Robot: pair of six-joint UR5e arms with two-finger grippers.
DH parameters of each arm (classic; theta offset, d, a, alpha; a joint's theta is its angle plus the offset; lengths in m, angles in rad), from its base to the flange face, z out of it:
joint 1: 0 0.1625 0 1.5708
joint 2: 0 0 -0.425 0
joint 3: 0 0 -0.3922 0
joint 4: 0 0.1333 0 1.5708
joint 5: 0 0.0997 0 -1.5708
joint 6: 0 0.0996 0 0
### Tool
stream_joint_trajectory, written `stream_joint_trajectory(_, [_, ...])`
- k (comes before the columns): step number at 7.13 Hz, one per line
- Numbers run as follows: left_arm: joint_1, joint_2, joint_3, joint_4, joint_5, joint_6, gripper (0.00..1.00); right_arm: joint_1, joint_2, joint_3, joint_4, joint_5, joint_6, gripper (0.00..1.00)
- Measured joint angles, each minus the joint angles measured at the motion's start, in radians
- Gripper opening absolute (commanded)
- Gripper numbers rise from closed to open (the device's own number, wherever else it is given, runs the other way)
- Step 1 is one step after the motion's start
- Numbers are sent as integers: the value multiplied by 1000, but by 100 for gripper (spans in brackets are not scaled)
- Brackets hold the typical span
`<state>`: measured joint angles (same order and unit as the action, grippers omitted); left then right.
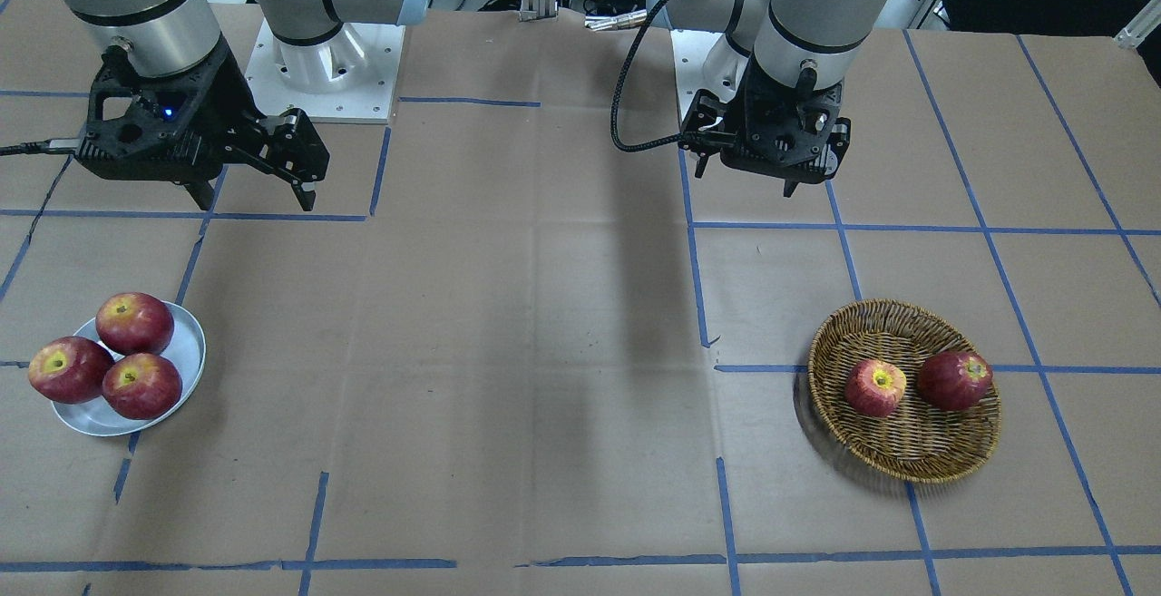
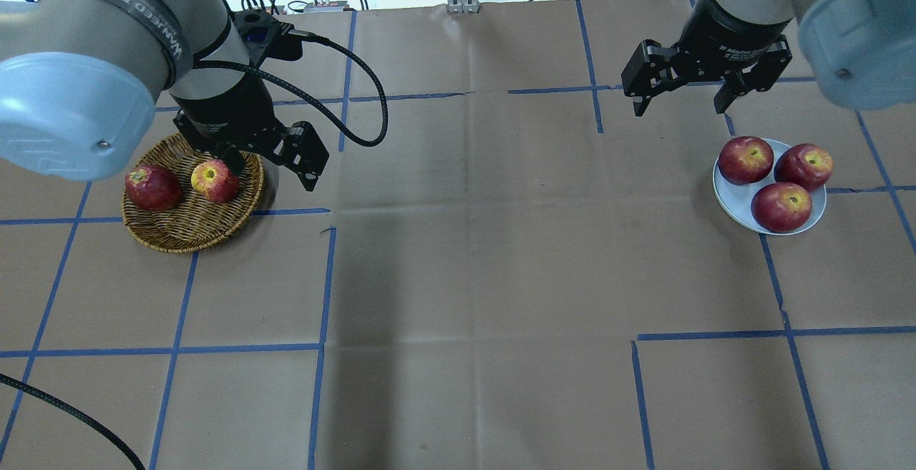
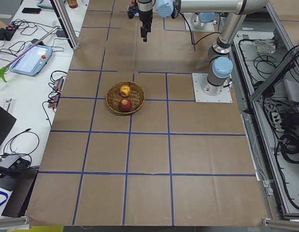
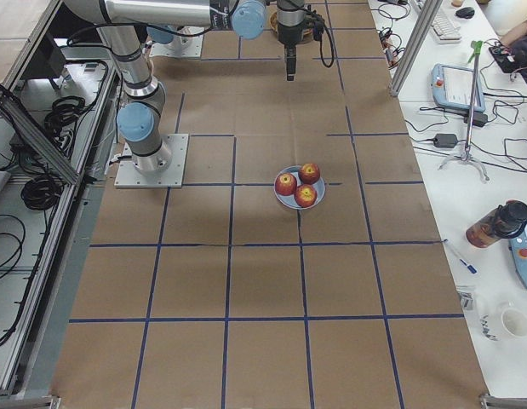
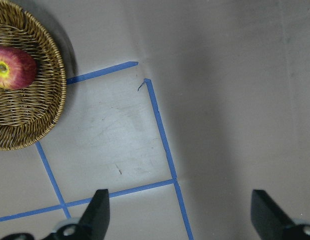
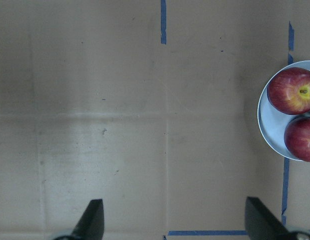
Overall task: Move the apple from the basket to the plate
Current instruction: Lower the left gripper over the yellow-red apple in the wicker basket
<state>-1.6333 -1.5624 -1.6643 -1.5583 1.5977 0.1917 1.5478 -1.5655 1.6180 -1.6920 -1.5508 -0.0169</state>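
Observation:
The wicker basket [image 2: 186, 230] holds the paler apple with the yellow stem patch [image 2: 215, 180] and a darker red apple [image 2: 152, 187]. They show in the front view as the basket [image 1: 907, 451], paler apple [image 1: 875, 387] and darker apple [image 1: 954, 380]. My left gripper [image 2: 272, 173] hangs open and empty, raised beside the basket's inner edge. Its wrist view shows the basket [image 5: 24, 115] and paler apple [image 5: 12, 67] at the upper left. The plate [image 2: 728, 194] holds three red apples. My right gripper [image 2: 683, 91] is open and empty, raised behind the plate [image 6: 272, 130].
The table is brown paper with a grid of blue tape [image 2: 358, 98]. A black cable loops from my left wrist. The arm bases [image 1: 317, 61] stand at the robot's side of the table. The wide span of table lies between basket and plate.

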Motion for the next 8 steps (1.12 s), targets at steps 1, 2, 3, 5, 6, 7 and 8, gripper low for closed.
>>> stream_joint_trajectory(1, [1,1,0,0,1,1,99,0,1,0,0,0,0,100])
stream_joint_trajectory(2, [1,0,-1,0,2,3,99,0,1,0,1,-1,-1,100])
stream_joint_trajectory(3, [2,-1,-1,0,2,5,99,0,1,0,1,-1,-1,100])
stream_joint_trajectory(5, [3,-3,-1,1,2,6,99,0,1,1,1,-2,-1,100])
stream_joint_trajectory(6, [4,-4,-2,1,3,7,99,0,1,2,1,-2,-1,100])
stream_joint_trajectory(7, [4,-6,-2,2,3,8,99,0,1,2,1,-2,-1,100])
stream_joint_trajectory(8, [6,-10,-2,3,3,13,99,0,0,2,0,-2,-2,100])
